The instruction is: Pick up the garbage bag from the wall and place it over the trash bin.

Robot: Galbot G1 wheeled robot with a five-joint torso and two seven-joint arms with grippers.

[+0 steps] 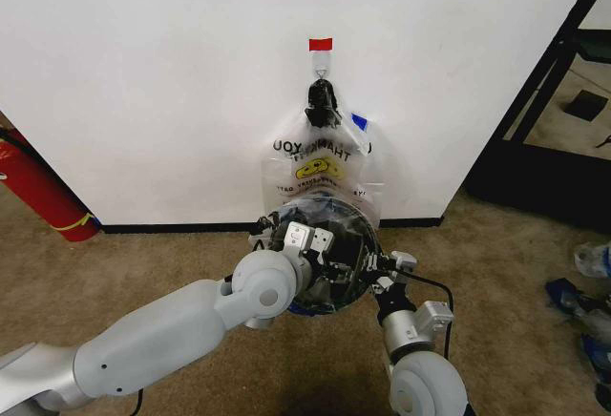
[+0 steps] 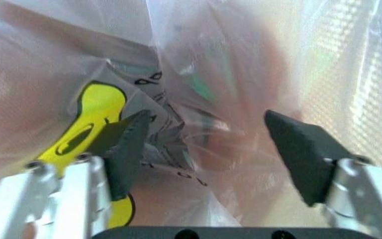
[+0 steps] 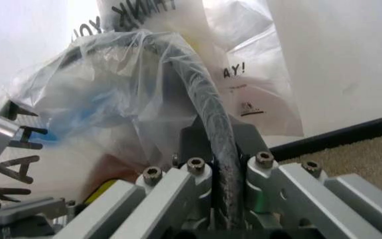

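The trash bin (image 1: pixel 351 249) stands on the carpet against the white wall (image 1: pixel 143 72). The clear garbage bag (image 1: pixel 329 218) is draped over and into it. My left gripper (image 1: pixel 310 240) reaches down into the bin's mouth. In the left wrist view it (image 2: pixel 208 119) is open, with the bag's plastic (image 2: pixel 198 74) and yellow smiley print all around its fingers. My right gripper (image 1: pixel 384 279) is at the bin's right side. In the right wrist view it (image 3: pixel 221 167) is shut on the black mesh rim (image 3: pixel 208 109), where the bag (image 3: pixel 111 99) lies over the rim.
Matching bags (image 1: pixel 320 163) hang under a black knot (image 1: pixel 322 101) from a hook below a red tape strip (image 1: pixel 321 44). A red fire extinguisher (image 1: pixel 38 192) leans at the left. A black frame (image 1: pixel 554 101) and blue litter (image 1: pixel 582 301) are on the right.
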